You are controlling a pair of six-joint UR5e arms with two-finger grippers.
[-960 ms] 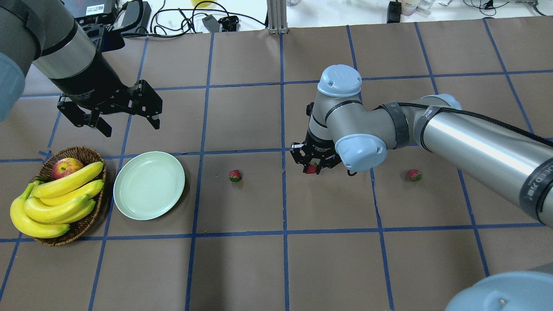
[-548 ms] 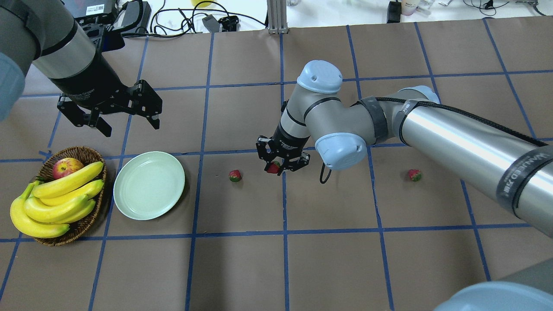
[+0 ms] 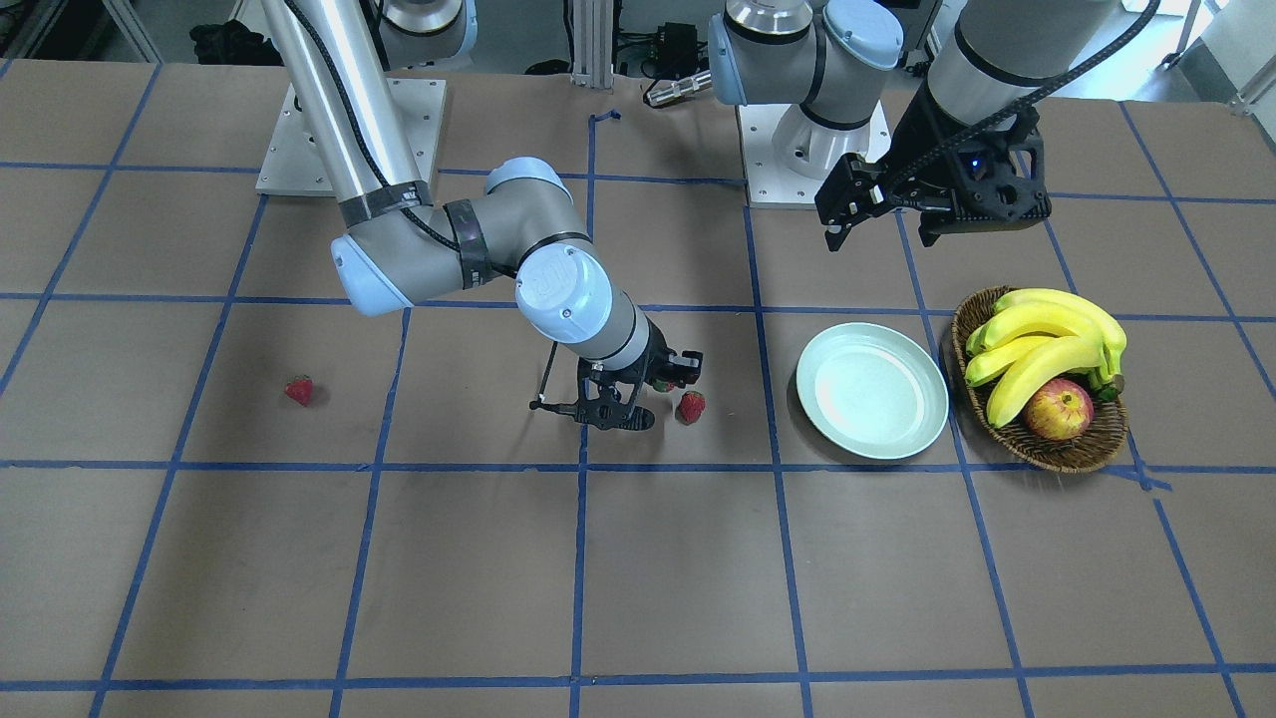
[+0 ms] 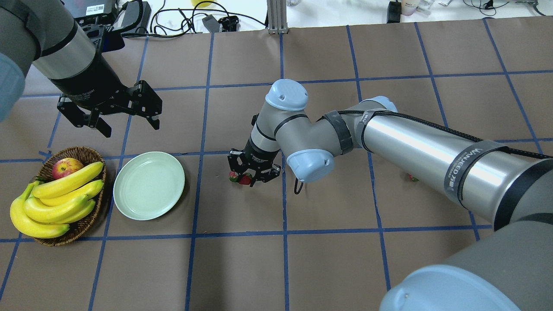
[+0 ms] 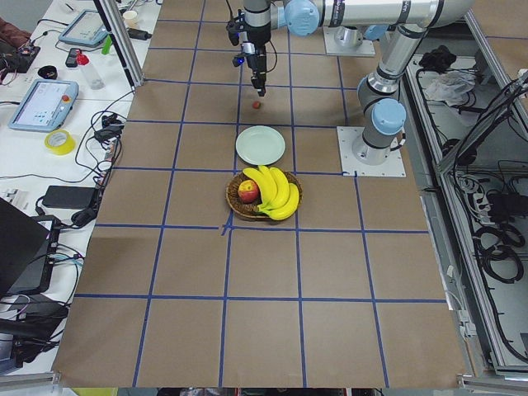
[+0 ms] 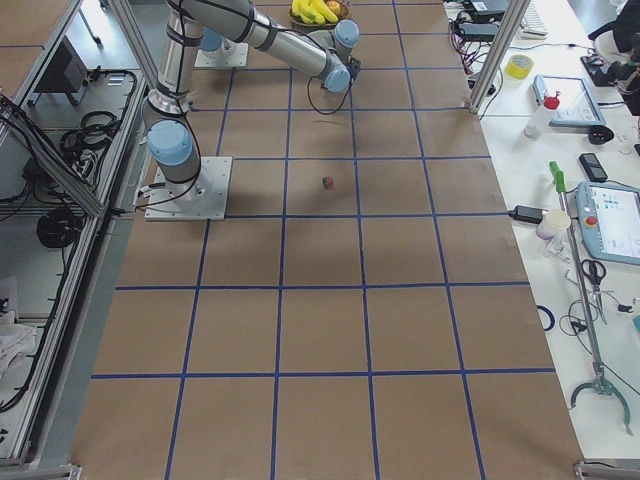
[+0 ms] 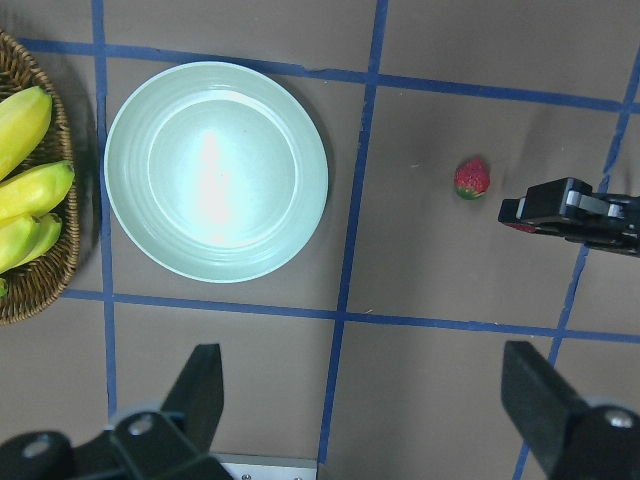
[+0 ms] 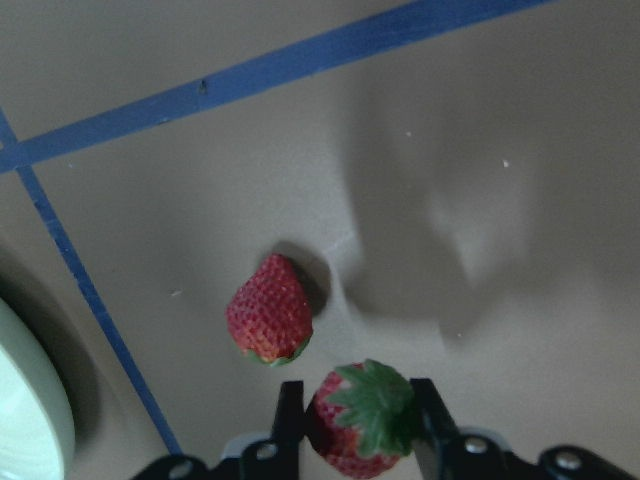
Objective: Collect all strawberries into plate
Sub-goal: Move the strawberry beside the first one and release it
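Right wrist view shows the right gripper (image 8: 357, 402) clamped on a strawberry (image 8: 362, 425), a second strawberry (image 8: 268, 315) just beside on the tabletop (image 4: 328, 259). The third strawberry (image 3: 298, 389), nearly arm-hidden overhead, shows plainly from the front. Left gripper (image 4: 128, 124) gapes near the plate (image 4: 149, 185).

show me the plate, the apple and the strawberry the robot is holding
plate (image 4: 149, 185): overhead view, bare centre of the dish
held strawberry (image 8: 368, 412): right wrist view, its green leafy cap
apple (image 3: 1059, 410): front-facing view, middle of its red skin
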